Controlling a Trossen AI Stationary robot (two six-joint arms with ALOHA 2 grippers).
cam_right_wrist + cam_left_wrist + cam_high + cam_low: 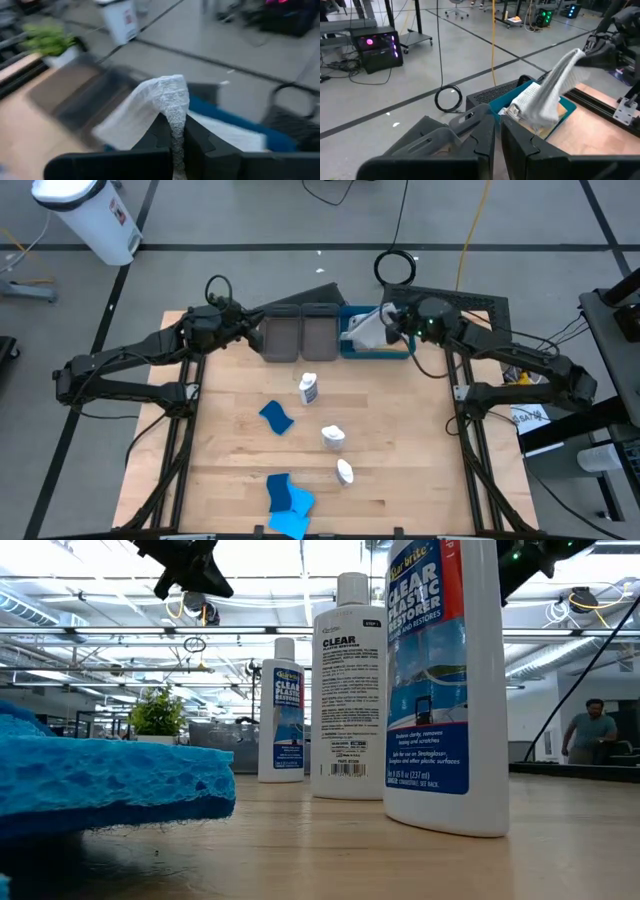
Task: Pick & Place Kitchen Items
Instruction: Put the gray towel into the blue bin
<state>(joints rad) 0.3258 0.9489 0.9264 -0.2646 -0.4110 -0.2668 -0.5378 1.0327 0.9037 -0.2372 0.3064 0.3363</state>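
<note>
High view: right gripper (388,321) pinches white cloth (366,330).

A soft white cloth (365,330) hangs pinched between the right fingers (176,131), draped down over the blue tray (378,352). Three small white bottles (308,389) with blue labels stand on the desk (400,460), well apart from the fingers. Blue sponges (277,417) lie flat farther off, two at the desk's near edge.
</note>
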